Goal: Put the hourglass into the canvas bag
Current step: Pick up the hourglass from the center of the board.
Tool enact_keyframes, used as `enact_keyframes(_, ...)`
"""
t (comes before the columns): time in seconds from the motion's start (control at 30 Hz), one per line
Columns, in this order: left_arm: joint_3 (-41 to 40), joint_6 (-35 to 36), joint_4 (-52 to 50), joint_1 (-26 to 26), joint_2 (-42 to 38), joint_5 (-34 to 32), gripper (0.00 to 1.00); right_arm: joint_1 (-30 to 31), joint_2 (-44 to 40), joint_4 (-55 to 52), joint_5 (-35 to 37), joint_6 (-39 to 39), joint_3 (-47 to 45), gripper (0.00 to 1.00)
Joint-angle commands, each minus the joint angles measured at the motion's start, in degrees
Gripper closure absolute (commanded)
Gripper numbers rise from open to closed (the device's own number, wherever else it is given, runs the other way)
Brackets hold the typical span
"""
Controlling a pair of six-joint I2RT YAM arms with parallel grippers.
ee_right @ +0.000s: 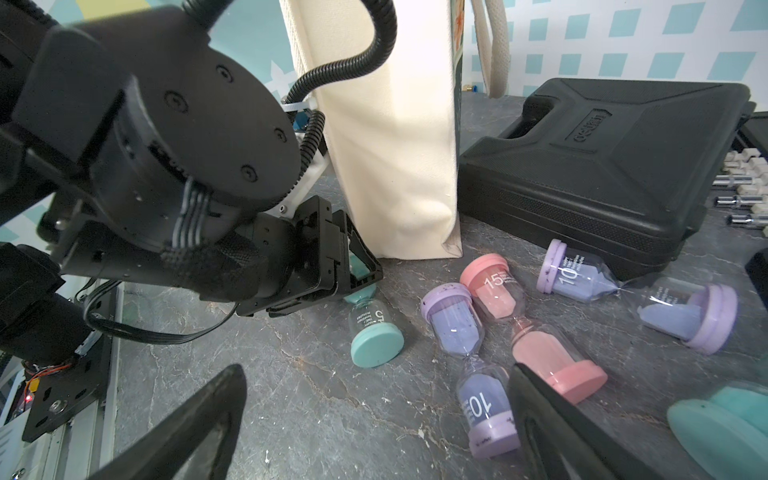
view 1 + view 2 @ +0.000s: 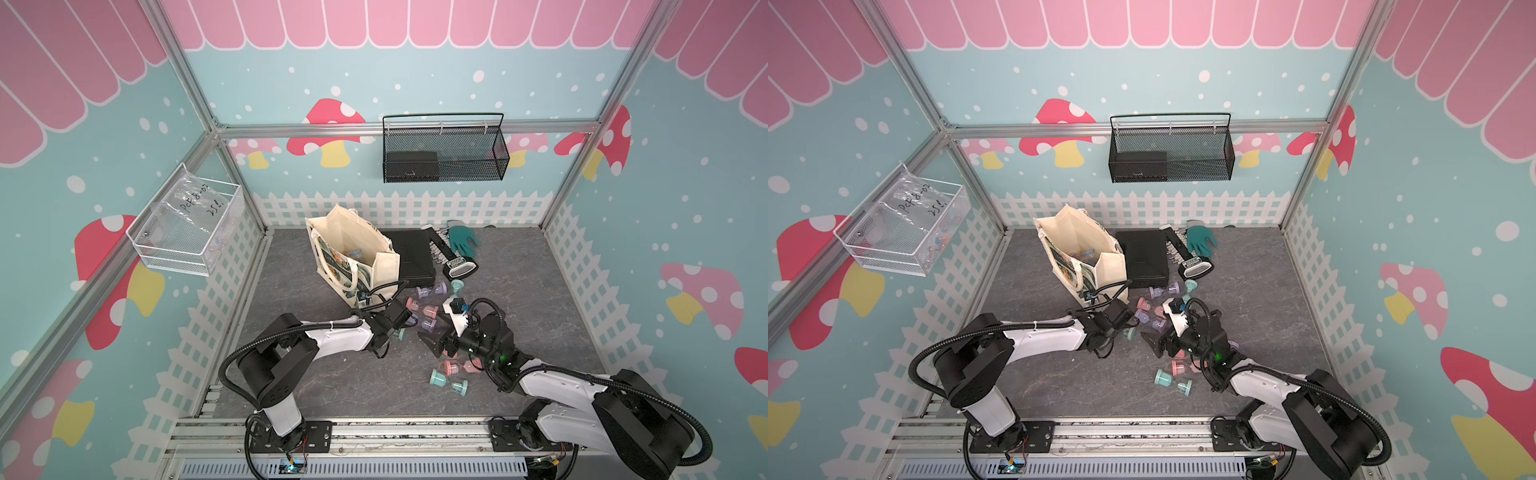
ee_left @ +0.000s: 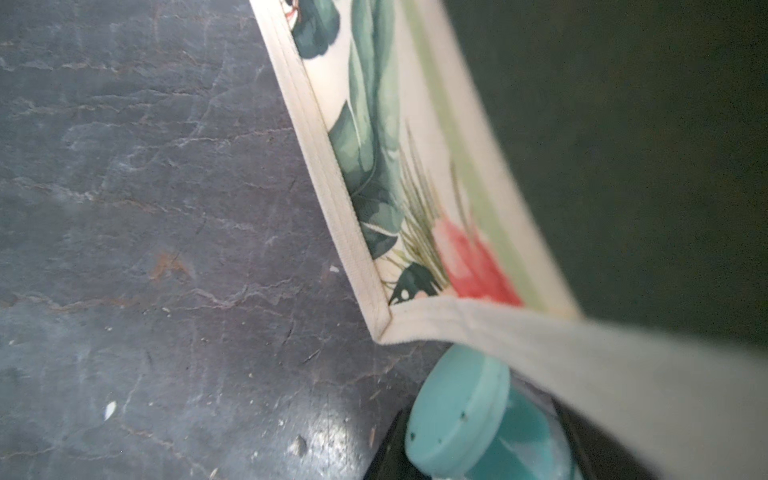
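Observation:
The cream canvas bag [image 2: 386,266] [image 2: 1111,270] stands open at the back left of the floor, and its printed side fills the left wrist view [image 3: 415,166]. A teal hourglass [image 1: 374,328] [image 3: 457,415] lies at the bag's near corner. My left gripper [image 1: 357,274] [image 2: 399,330] is closing on its upper bulb, with dark fingers on both sides. The right gripper [image 1: 374,415] [image 2: 436,338] stands wide open well above the floor, beside a purple hourglass [image 1: 478,374].
Several purple, pink and teal hourglasses [image 2: 424,311] [image 2: 449,380] are scattered between the arms. More of them lie near the right wrist. A black case [image 2: 411,257] lies against the bag's right side. A green glove [image 2: 463,239] and a socket rail [image 2: 440,245] lie to the right of it.

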Motion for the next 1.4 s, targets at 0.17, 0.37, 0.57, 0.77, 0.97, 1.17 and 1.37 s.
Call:
enact_keyframes(0.17,-2.63,-0.75,-1.67,0.14,-1.41,1.64,0.51,-0.04,0.42,1.0,0.81,-0.7,-0.72,0.0)
enact_keyframes(0.37,-3.5,0.12,-1.64,-0.47,-4.01,1.03,0.53,-0.06,0.37,0.77,1.6,-0.87,-0.74,0.0)
enact_keyframes(0.57,-4.8,2.07,-1.47,-1.34,-7.18,0.76,0.55,-0.02,0.1,0.55,2.21,-1.05,-0.85,0.0)
enact_keyframes(0.77,-6.99,4.87,-0.63,-1.97,-10.94,0.49,0.56,-0.06,-0.69,0.07,2.22,-0.79,-0.64,0.0)
enact_keyframes(0.97,-7.47,7.05,0.84,-2.24,-10.87,2.36,0.56,-0.06,-0.58,-0.71,2.0,-0.7,-0.1,0.0)
enact_keyframes(1.17,-8.21,9.37,1.08,-3.01,-12.86,3.13,0.59,0.01,-2.35,-2.26,2.96,-0.79,0.14,0.01)
enact_keyframes(1.37,-9.99,11.96,-0.6,-3.95,-19.25,1.71,0.6,0.0,-3.73,-3.68,2.26,-0.04,1.28,0.0)
